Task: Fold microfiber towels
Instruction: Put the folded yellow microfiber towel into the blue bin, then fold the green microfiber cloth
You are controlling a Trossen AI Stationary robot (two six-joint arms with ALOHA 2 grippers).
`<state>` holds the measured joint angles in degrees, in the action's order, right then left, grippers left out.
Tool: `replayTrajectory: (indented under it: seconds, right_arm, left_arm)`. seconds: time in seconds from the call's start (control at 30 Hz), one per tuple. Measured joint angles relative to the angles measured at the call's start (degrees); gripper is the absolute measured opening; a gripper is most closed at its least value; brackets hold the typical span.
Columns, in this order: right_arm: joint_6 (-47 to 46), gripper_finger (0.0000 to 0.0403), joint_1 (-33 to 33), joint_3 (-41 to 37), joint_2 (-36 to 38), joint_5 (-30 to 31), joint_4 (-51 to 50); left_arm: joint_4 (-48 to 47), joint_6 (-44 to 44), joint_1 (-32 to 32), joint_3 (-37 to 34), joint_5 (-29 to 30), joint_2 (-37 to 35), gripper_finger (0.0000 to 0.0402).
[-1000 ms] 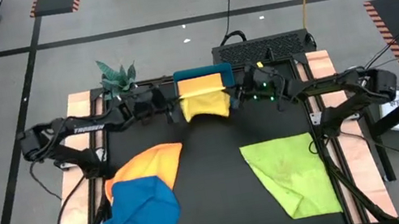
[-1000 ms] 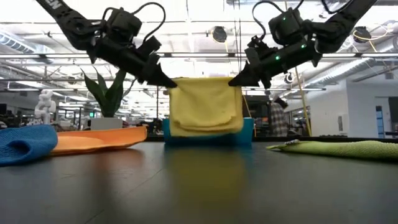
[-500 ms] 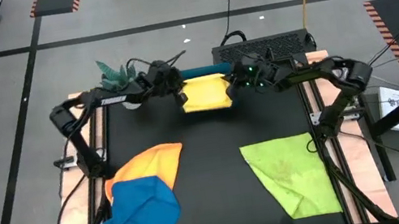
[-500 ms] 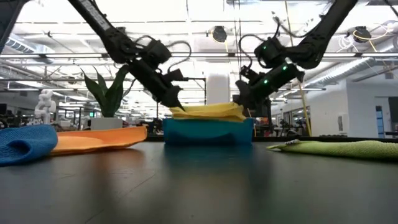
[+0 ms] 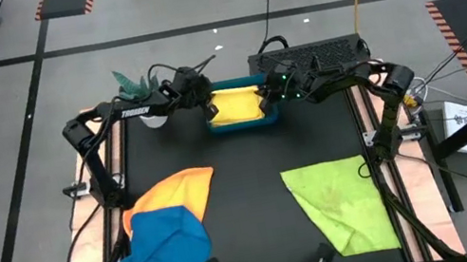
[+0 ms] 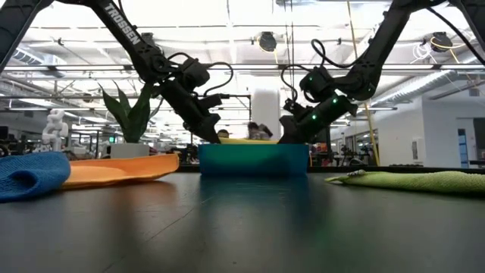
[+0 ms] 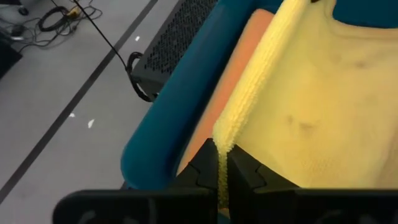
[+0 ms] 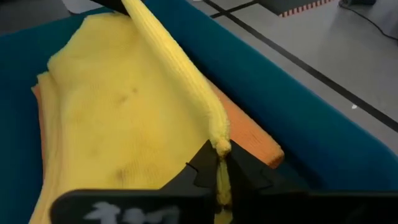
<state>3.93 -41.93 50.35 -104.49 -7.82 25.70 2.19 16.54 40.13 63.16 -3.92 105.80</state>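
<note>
Your left gripper (image 7: 222, 177) and right gripper (image 8: 219, 180) jaws pinch the folded yellow towel (image 5: 236, 107) inside the tray (image 5: 242, 125); orange towel (image 5: 172, 191), blue towel (image 5: 169, 246), green towel (image 5: 340, 201) near it remain unfolded.

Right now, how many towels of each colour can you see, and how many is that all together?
Yellow towel, in the tray, both hands pinching its edge: 1
Orange towels, one under the yellow in the tray, one on the table: 2
Blue towel: 1
Lime green towel: 1
Total: 5 towels
</note>
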Motion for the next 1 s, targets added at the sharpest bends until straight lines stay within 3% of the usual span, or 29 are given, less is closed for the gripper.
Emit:
replayTrajectory:
  seconds: [0.1,0.27,0.43,0.6,0.8,0.87,1.0]
  right_arm:
    - [0.00,0.0034,0.00,0.00,0.07,0.05,0.02]
    - [-0.21,0.0075,-0.06,-0.15,2.98,0.70,-2.76]
    - [-1.00,0.0112,0.11,-0.13,11.60,0.70,-8.25]
    - [-3.40,0.0133,2.49,-0.15,21.66,0.41,-16.25]
    - [-4.59,0.0131,11.40,-3.70,31.66,0.20,-19.81]
    - [-6.14,0.0131,15.50,-6.59,33.77,0.21,-18.00]
    - [-11.09,0.0131,23.74,-14.14,36.41,0.33,-9.14]
  left_arm:
    - [0.29,-0.09,-0.12,-0.06,0.09,0.00,0.0030]
    - [-1.74,-0.86,-0.14,1.31,1.16,-0.01,0.0099]
    - [-9.51,-0.73,-0.73,5.94,5.51,-2.15,0.0169]
    - [-16.99,-3.17,-3.44,8.56,5.61,-7.65,0.0210]
    - [-14.31,-8.50,-12.87,5.95,-1.72,-18.11,0.0197]
    - [-12.11,-9.95,-17.80,2.85,-1.78,-21.25,0.0181]
    - [1.50,-10.03,-28.03,-5.17,0.89,-24.62,0.0149]
